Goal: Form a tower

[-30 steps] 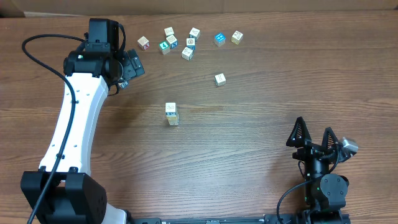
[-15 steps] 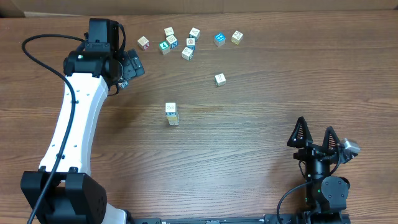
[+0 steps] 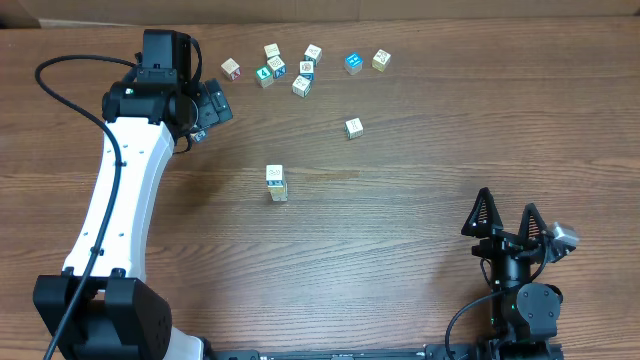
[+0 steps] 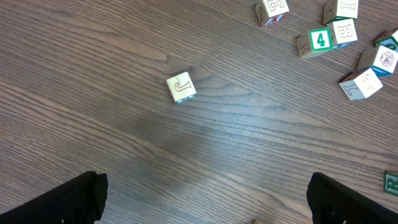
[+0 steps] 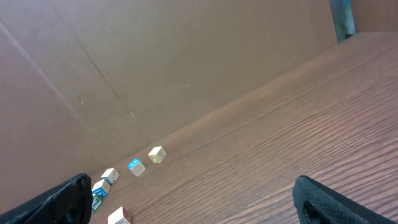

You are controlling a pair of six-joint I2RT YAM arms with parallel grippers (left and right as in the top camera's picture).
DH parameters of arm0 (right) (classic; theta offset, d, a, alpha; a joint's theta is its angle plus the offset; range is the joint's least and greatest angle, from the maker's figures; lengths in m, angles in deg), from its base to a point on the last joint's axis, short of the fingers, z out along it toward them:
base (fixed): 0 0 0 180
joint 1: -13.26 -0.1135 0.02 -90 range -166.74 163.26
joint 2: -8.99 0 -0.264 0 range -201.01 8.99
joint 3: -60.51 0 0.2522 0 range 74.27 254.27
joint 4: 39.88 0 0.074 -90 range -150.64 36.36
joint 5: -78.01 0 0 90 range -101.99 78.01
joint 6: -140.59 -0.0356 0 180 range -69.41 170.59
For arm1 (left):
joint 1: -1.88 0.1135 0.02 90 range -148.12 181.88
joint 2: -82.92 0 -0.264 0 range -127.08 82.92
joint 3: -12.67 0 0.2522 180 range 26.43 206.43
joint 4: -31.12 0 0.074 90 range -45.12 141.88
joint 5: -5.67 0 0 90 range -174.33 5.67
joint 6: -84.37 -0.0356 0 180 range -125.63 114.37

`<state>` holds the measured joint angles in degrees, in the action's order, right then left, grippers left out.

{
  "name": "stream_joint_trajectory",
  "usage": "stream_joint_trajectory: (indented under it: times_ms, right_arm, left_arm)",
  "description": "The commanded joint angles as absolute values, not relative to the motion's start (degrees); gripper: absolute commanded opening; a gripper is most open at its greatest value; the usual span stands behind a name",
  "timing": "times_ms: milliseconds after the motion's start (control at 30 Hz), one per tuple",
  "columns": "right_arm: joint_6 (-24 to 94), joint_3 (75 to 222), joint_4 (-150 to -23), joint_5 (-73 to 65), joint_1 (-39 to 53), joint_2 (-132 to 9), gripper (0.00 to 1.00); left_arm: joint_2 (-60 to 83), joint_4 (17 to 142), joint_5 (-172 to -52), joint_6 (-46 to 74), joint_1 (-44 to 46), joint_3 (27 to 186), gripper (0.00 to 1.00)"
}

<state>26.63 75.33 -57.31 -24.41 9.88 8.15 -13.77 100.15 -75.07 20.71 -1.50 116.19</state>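
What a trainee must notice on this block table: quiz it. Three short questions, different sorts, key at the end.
1. True or false: the left gripper is holding a cube.
2. Relative to the loose cubes, the tower stands: A in their midst; B apart, nearer the middle of the table; C touching one.
3. Fill in: in the left wrist view, the green-framed cube shows the digit ___.
Key: 1 false, its jaws are open and empty; 2 B; 3 4.
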Motion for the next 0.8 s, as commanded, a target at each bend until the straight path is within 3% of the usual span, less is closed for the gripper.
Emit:
stream_joint_trajectory:
  times_ms: [0, 533, 767]
  right_arm:
    - [26.9, 74.7, -57.2, -24.8, 10.1, 8.8, 1.00]
    - [27.0, 74.7, -57.2, -25.0, 10.1, 8.8, 1.00]
    - [48.1, 74.7, -57.7, -18.5, 10.1, 8.8, 1.00]
  left_arm:
    - [-14.2, 100.1, -74.8, 19.6, -1.6, 117.3, 1.00]
    - [-14.2, 100.1, -74.8, 19.6, -1.6, 117.3, 1.00]
    - [-14.2, 100.1, -74.8, 19.6, -1.6, 117.3, 1.00]
